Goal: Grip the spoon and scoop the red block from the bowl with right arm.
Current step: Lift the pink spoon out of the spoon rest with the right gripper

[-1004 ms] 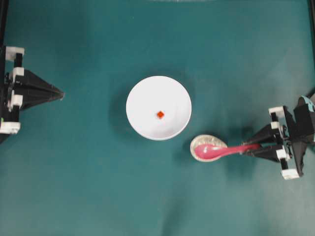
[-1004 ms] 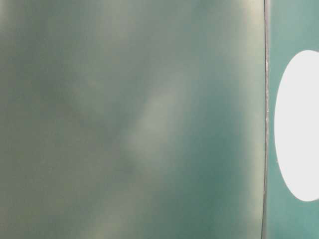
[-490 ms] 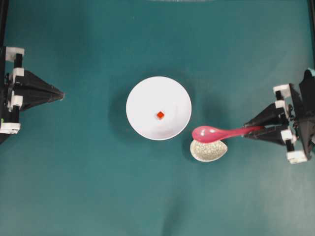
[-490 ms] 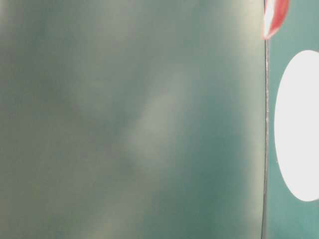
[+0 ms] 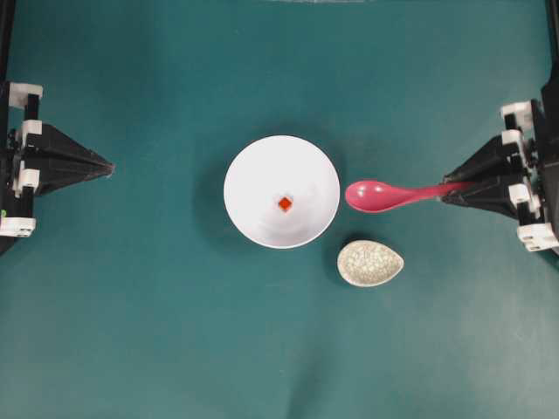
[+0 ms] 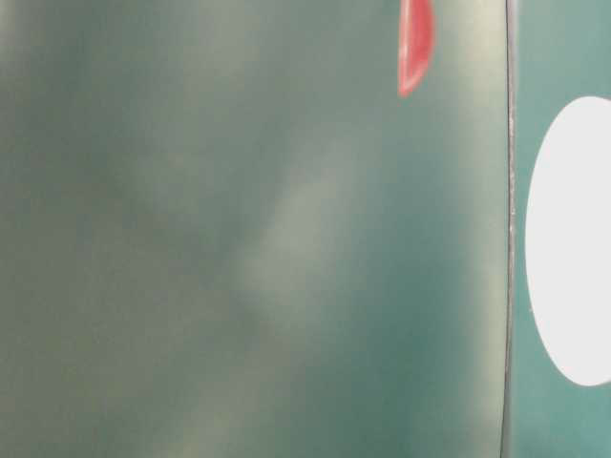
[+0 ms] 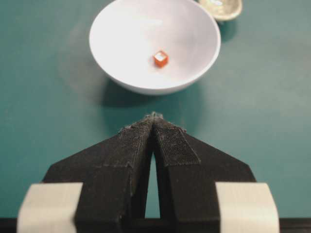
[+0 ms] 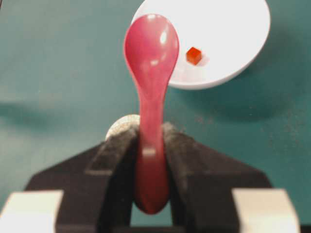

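Overhead exterior view, contents on the green worktop [image 5: 157,332]:

Bowl [image 5: 253,218]: round, white, at the middle of the worktop. Holds one red block [image 5: 285,203], small, lying near the centre of its floor.

Spoon [image 5: 384,194]: glossy pink, clear of the surface, lying roughly level with its scoop end just right of the bowl's rim (not over the bowl). The handle runs right into the right gripper [image 5: 454,188], whose jaws are closed on it; the right wrist view confirms the handle pinched between the two black fingers [image 8: 116,150], scoop end pointing away toward the bowl.

Spoon rest [image 5: 370,263]: speckled beige, teardrop-shaped, below and to the right of the bowl, apart from it, nothing lying in it.

Left gripper [image 5: 106,166]: at the left edge, well apart from the bowl, pointing toward it. Jaws brought together at the tips and holding nothing (left wrist view shows them meeting).

Table-level view: mostly blur; a red spoon shape at the top, white bowl at the right edge.
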Robot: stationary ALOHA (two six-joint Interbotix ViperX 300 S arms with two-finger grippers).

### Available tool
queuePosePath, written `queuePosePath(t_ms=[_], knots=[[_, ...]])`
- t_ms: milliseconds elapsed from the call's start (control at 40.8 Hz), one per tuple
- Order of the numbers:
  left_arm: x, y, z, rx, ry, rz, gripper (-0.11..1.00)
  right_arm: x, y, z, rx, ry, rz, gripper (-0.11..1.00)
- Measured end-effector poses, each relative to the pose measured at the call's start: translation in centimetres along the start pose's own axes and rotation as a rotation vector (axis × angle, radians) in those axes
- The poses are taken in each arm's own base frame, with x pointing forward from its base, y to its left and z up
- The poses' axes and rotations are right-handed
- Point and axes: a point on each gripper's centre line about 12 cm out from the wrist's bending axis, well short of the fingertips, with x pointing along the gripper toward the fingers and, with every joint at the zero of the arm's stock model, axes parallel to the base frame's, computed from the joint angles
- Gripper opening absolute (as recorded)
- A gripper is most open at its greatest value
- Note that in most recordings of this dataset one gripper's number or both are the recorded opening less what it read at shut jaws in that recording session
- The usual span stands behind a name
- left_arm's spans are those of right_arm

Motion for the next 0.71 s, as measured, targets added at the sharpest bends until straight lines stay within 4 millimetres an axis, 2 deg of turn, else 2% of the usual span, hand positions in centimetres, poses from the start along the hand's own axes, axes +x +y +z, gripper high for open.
queuePosePath(t_ms=[220, 710], knots=[[0.0, 0.0, 0.0, 0.000, 0.000, 0.000, 0.00, 0.2, -0.2, 1.8, -0.010, 0.051, -0.014, 0.24], [0.0, 0.0, 0.0, 0.043, 0.003, 0.000, 0.00, 3.0, -0.3, 3.8, -0.005, 0.187, -0.013, 0.24]])
